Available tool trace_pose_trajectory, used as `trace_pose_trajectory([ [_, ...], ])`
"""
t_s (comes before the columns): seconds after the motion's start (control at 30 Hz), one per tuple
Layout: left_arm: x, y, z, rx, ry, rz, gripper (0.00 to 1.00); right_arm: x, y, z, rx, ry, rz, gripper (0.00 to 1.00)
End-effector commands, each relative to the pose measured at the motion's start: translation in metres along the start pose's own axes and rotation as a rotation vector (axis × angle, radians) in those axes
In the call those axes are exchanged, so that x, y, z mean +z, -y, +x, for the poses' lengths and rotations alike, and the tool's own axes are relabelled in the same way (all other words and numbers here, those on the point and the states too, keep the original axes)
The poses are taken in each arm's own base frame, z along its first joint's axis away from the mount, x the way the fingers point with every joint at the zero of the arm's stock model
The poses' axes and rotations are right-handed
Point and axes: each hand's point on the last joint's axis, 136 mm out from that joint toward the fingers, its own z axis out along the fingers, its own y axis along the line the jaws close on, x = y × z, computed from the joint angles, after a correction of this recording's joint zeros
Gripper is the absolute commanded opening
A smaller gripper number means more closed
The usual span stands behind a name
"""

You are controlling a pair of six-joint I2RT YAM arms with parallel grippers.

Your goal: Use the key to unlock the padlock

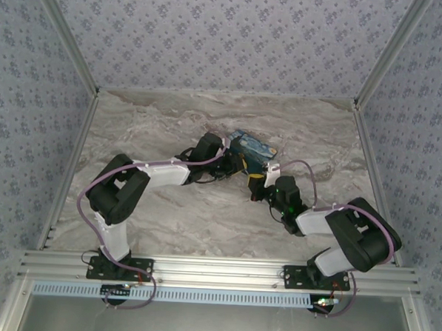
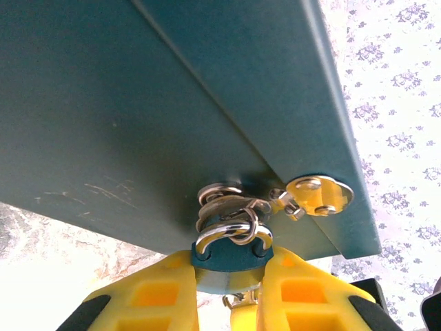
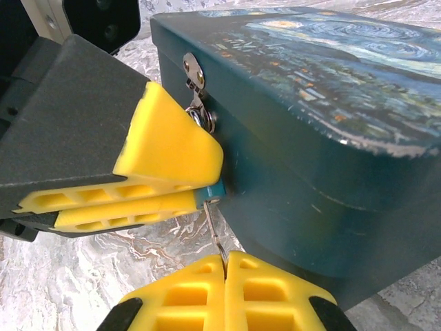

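Observation:
The small blue padlock (image 2: 231, 256) hangs by its pale shackle (image 2: 231, 231) from the metal hasp (image 2: 313, 195) of the starry-night box (image 3: 324, 103). My left gripper (image 2: 231, 276) is shut on the padlock body, yellow fingers (image 2: 148, 293) on both sides. In the right wrist view a corner of the padlock (image 3: 215, 191) peeks out between those fingers. The thin silver key (image 3: 215, 231) runs from the padlock's underside down into my right gripper (image 3: 225, 258), which is shut on it. From above, both grippers meet at the box's near side (image 1: 252, 171).
The box (image 1: 251, 147) sits mid-table on the marble top (image 1: 203, 216). Patterned walls enclose the table on three sides. Bare surface lies left and near of the box.

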Motion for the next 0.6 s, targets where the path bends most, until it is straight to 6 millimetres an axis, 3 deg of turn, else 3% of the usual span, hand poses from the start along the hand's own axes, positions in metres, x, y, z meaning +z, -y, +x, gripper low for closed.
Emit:
trace_pose_trajectory([
  [0.0, -0.012, 0.0295, -0.0044, 0.034, 0.028, 0.081, 0.12, 0.0049, 0.0032, -0.0098, -0.009, 0.027, 0.019, 0.0],
  [0.57, -0.0109, 0.0291, -0.0042, 0.029, 0.026, 0.083, 0.12, 0.0103, -0.0003, -0.0106, -0.003, 0.023, -0.003, 0.0],
])
